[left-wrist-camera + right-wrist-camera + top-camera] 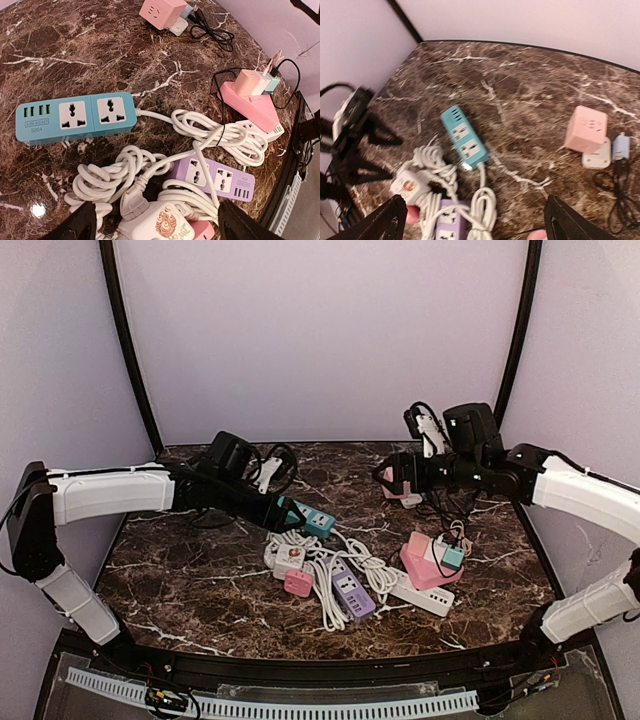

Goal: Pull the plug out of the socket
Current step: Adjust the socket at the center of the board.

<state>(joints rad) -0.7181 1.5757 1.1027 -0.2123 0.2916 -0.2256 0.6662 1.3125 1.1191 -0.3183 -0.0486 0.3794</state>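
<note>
The plugs (448, 556) stand upright, side by side, on the pink socket (422, 565) at the right of the table (180, 570). The socket's long axis runs diagonally, far-left to near-right. The left arm stretches low across the table, the left gripper (287, 510) spread wide and empty by the teal strip (318, 523). The right arm reaches inward, the right gripper (384, 476) also agape, over the pink cube (393, 490)

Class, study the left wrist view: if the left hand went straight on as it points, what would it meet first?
Probably the white cartoon-faced adapter just ahead of the left hand; depth is unclear.
</note>
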